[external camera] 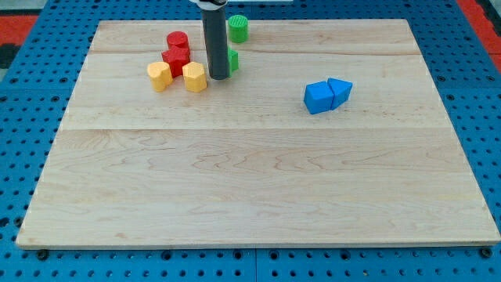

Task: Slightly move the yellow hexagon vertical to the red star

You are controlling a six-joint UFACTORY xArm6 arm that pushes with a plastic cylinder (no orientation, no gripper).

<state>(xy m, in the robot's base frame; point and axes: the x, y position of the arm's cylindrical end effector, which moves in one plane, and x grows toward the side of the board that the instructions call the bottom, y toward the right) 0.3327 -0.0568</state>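
Hexagon, yellow, just left of claw

The arm enters from the view's top edge, left of centre, and only its last part shows: a straight dark rod standing nearly upright, with a pale collar at the frame's top. The rod is dark grey and of even thickness down its length. My tip rests at the worktop surface in the upper left part of it, well away from its edges.
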